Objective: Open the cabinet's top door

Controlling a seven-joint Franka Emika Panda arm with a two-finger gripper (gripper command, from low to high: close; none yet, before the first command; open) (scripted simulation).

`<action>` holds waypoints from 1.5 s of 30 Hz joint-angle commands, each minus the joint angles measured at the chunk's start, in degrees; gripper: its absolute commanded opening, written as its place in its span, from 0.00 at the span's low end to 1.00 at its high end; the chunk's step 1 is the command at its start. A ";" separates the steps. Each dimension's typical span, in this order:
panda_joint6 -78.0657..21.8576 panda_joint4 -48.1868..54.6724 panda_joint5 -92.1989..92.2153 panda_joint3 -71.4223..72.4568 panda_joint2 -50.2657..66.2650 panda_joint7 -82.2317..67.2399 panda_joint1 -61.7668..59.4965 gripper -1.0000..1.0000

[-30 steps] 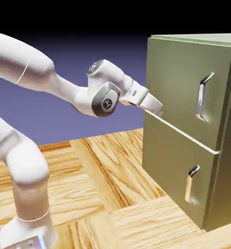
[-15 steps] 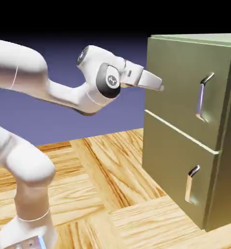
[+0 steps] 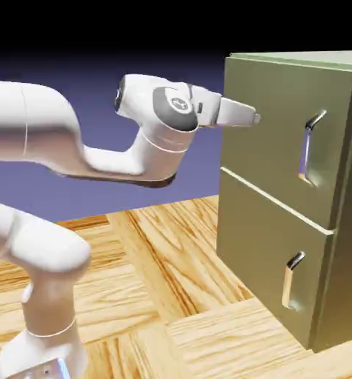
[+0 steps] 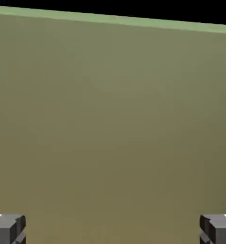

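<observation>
The olive-green cabinet (image 3: 341, 222) stands at the exterior view's right, both doors shut. Its top door (image 3: 271, 133) carries a vertical silver bar handle (image 3: 309, 146) near its right edge. My gripper (image 3: 254, 118) points level at the top door's left part, well left of the handle, with its tips close to or at the panel. In the hand view my gripper (image 4: 113, 229) is open; its two grey fingertips (image 4: 7, 228) stand far apart at the bottom corners with nothing between them. Plain olive door surface (image 4: 113, 124) fills that view, with a paler green edge along the top.
The lower door (image 3: 264, 244) with its smaller silver handle (image 3: 290, 280) sits beneath the top door. The wooden table (image 3: 149, 296) runs under the arm to the cabinet's foot. My white arm (image 3: 60, 141) spans the exterior view's left.
My hand has risen from the seam between the doors to the upper part of the top door, levelled out and moved right toward the panel. The jaws stayed open.
</observation>
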 commanded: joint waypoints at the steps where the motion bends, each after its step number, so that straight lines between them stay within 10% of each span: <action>1: -0.08 0.44 -2.50 -1.06 -0.50 1.66 0.87 0.50; 29: -3.79 17.26 -57.42 -28.55 -9.15 37.43 29.64 0.50; 30: -3.79 17.26 -57.43 -28.55 -9.15 37.43 29.64 0.00; 45: -22.04 -10.22 -42.82 -6.12 -12.78 37.39 0.59 0.00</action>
